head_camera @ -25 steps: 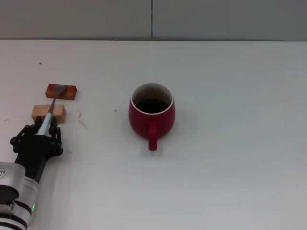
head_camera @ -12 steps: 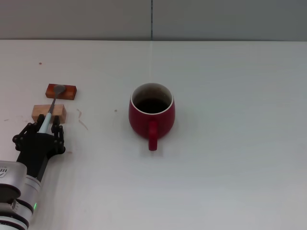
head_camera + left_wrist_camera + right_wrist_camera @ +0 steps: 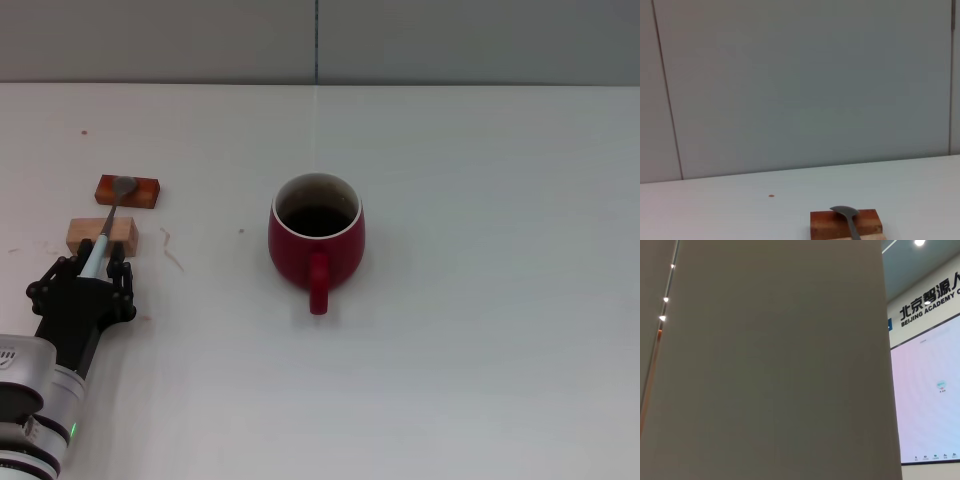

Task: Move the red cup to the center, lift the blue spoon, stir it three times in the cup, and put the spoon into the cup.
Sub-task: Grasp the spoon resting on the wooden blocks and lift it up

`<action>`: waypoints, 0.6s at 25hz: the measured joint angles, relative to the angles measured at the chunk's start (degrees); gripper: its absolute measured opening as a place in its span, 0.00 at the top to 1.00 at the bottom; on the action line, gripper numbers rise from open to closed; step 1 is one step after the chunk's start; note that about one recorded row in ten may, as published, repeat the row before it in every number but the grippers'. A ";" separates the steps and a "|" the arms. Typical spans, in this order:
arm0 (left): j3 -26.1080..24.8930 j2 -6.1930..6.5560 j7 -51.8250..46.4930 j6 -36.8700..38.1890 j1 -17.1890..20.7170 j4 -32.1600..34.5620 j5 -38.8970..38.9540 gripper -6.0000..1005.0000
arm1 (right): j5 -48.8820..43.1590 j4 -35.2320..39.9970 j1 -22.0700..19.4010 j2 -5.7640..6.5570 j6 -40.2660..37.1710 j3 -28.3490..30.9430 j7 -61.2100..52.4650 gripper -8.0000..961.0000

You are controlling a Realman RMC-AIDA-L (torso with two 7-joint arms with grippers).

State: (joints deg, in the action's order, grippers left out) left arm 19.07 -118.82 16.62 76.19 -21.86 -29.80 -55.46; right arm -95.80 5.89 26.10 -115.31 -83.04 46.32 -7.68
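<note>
The red cup (image 3: 316, 240) stands upright near the middle of the white table (image 3: 480, 300), its handle pointing toward me. Far to its left lies the blue spoon (image 3: 108, 218). Its grey bowl rests on an orange-red block (image 3: 143, 191) and its pale blue handle crosses a tan block (image 3: 80, 234). My left gripper (image 3: 92, 266) sits low at the near end of the handle, open, with a finger on either side of it. The left wrist view shows the spoon's bowl (image 3: 844, 212) on the orange-red block (image 3: 825, 226). My right gripper is out of view.
Both blocks sit close together near the table's left edge. Small marks dot the tabletop around them. A grey wall runs behind the table's far edge. The right wrist view shows only a wall and a distant screen.
My left gripper has stayed almost still at the spoon's handle. Spoon and cup have not moved.
</note>
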 joint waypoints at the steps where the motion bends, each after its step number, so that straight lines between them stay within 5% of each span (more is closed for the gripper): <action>1: 0.00 0.00 0.00 0.00 -0.01 0.00 0.00 0.69 | 0.00 0.00 0.00 0.00 0.02 0.00 0.00 0.33; 15: -0.26 0.09 0.00 0.18 0.11 0.23 -0.03 0.70 | 0.00 0.00 0.00 -0.03 0.09 -0.09 0.03 0.33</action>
State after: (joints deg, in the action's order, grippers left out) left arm 18.80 -118.73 16.62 76.37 -21.74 -29.56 -55.49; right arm -95.80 5.89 26.10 -115.34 -82.96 46.23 -7.65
